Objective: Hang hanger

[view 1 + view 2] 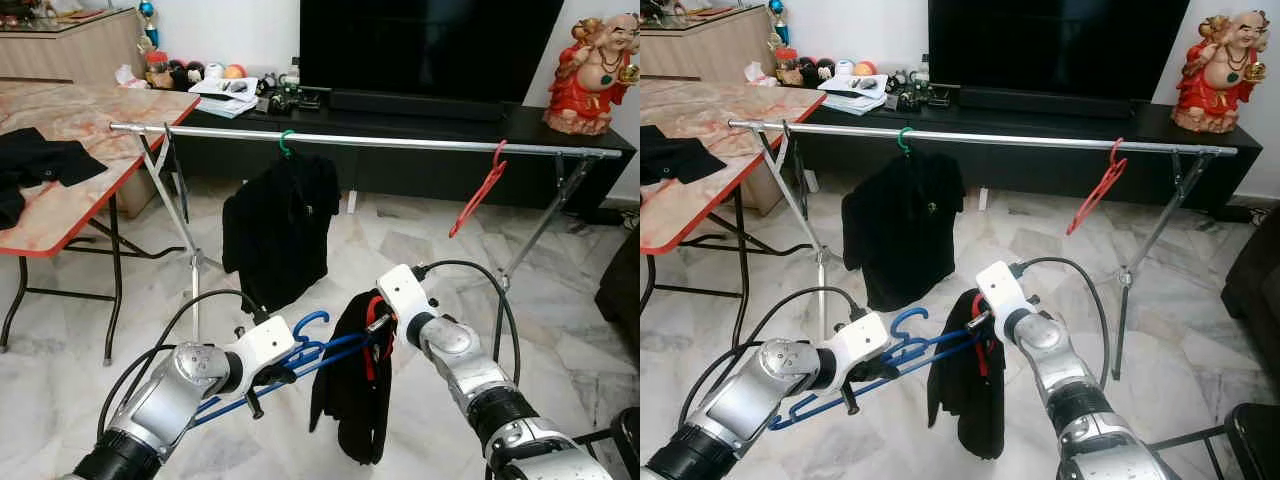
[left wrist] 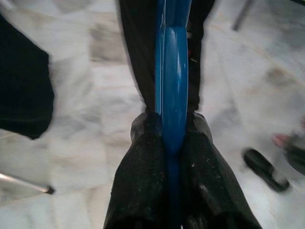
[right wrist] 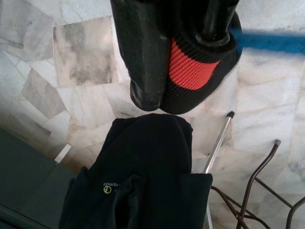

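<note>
In the left eye view, my left end effector [image 1: 283, 372] sits in the lower middle of the frame, its fingers clamped on the blue hanger [image 1: 300, 352], whose hook curls up just above my white wrist and whose bars run down toward the lower left. My right end effector [image 1: 377, 335], at centre low, pinches the black garment with red trim [image 1: 355, 400] that droops from the hanger's far end toward the marble floor [image 1: 420, 240]. Across the upper half runs the silver clothes rail [image 1: 400, 143]; a black shirt on a green hanger [image 1: 278, 228] hangs at its middle and an empty red hanger [image 1: 478, 196] tilts toward the right. The orange-edged tabletop [image 1: 70, 125] at the left carries dark clothing [image 1: 40, 158], a black television [image 1: 430, 45] fills the top, and a red figurine [image 1: 595, 70] stands at the upper right. In the left wrist view, my two black fingers [image 2: 143, 176] press against the blue hanger from either side at the lower centre, the dark garment blurred beyond it. In the right wrist view, my fingers [image 3: 147, 52] at the top hold the red-and-black knit cuff closed between them, and the hung black shirt lies in the lower half.
</note>
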Motion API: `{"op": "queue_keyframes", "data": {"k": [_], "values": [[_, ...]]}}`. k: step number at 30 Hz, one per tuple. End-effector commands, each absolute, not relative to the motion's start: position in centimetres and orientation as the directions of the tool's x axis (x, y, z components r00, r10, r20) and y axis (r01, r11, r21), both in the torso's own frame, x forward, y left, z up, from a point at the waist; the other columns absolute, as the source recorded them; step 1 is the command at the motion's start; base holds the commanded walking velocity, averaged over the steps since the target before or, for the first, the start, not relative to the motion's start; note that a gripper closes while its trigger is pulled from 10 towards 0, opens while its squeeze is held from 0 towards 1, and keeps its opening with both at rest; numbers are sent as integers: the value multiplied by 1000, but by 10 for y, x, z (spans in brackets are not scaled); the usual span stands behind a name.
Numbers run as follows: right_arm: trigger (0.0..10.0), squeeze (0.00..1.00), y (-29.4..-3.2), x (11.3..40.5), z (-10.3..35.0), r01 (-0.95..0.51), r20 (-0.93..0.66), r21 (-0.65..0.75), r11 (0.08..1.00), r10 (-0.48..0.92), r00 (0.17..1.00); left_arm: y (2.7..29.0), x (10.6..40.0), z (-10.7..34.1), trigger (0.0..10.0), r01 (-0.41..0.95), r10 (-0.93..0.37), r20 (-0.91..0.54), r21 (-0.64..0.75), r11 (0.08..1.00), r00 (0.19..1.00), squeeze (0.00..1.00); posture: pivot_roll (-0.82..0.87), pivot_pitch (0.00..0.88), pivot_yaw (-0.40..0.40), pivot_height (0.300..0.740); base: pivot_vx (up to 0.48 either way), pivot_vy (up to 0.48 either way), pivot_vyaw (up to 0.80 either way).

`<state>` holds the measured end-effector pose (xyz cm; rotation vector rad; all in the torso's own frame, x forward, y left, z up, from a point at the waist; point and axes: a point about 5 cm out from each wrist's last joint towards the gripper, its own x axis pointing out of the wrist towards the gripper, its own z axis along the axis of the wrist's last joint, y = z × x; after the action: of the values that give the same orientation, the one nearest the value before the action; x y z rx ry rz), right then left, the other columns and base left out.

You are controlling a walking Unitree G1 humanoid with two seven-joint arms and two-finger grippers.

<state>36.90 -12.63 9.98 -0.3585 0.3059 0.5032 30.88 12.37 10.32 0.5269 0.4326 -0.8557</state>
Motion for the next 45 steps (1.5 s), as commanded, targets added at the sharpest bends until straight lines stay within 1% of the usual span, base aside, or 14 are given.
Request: {"op": "queue_keyframes", "data": {"k": [1, 5, 10, 15, 18, 19, 24, 28, 31, 33, 39, 40, 43, 45], "values": [[10000, 0, -125, 372, 110, -512, -337, -265, 817, 418, 843, 128, 317, 114, 10000, 761, -573, -516, 303, 573, 637, 0, 154, 0, -51, 740, 0, 0, 0], [10000, 0, -133, 372, 106, -463, -352, -265, 846, 362, 863, 134, 324, 113, 10000, 707, -497, -522, 360, 608, 693, 0, 156, 0, -48, 740, 0, 0, 0], [10000, 0, -136, 371, 104, -453, -356, -272, 849, 349, 867, 135, 325, 113, 10000, 700, -488, -521, 369, 612, 701, 0, 155, 0, -48, 740, 0, 0, 0], [10000, 0, -125, 371, 116, -518, -311, -267, 813, 436, 844, 126, 321, 112, 10000, 739, -553, -504, 325, 590, 663, 0, 151, 0, -47, 740, 0, 0, 0], [10000, 0, -123, 370, 119, -532, -299, -266, 804, 456, 838, 125, 320, 112, 10000, 745, -563, -500, 319, 586, 657, 0, 151, 0, -47, 740, 0, 0, 0], [10000, 0, -119, 370, 126, -560, -264, -289, 776, 498, 826, 121, 317, 114, 10000, 770, -604, -489, 281, 573, 629, 0, 152, 0, -49, 740, 0, 0, 0], [10000, 0, -117, 370, 135, -583, -225, -307, 752, 538, 812, 116, 310, 116, 10000, 815, -677, -468, 206, 542, 568, 0, 151, 0, -49, 740, 0, 0, 0], [10000, 0, -114, 369, 141, -606, -202, -310, 733, 572, 795, 114, 308, 117, 10000, 825, -698, -455, 175, 538, 552, 0, 148, 0, -50, 740, 0, 0, 0], [10000, 0, -110, 364, 144, -656, -186, -324, 682, 634, 751, 109, 307, 119, 10000, 834, -727, -429, 141, 533, 537, 0, 145, 0, -49, 740, 0, 0, 0], [10000, 0, -110, 362, 143, -663, -188, -326, 674, 642, 744, 107, 307, 120, 10000, 839, -735, -423, 137, 526, 529, 0, 146, 0, -51, 740, 0, 0, 0], [10000, 0, -109, 359, 144, -683, -182, -307, 663, 664, 726, 107, 316, 120, 10000, 781, -687, -394, 154, 606, 611, 0, 143, 0, -50, 740, 0, 0, 0], [10000, 0, -111, 358, 141, -674, -204, -330, 661, 647, 735, 107, 318, 121, 10000, 767, -678, -383, 152, 623, 627, 0, 137, 0, -51, 740, 0, 0, 0], [10000, 0, -120, 360, 134, -615, -230, -333, 714, 572, 788, 108, 324, 123, 10000, 713, -631, -360, 165, 681, 687, 0, 138, 0, -53, 740, 0, 0, 0], [10000, 0, -124, 360, 133, -590, -224, -330, 737, 546, 807, 108, 324, 123, 10000, 707, -629, -353, 161, 688, 693, 0, 137, 0, -56, 740, 0, 0, 0]]}}
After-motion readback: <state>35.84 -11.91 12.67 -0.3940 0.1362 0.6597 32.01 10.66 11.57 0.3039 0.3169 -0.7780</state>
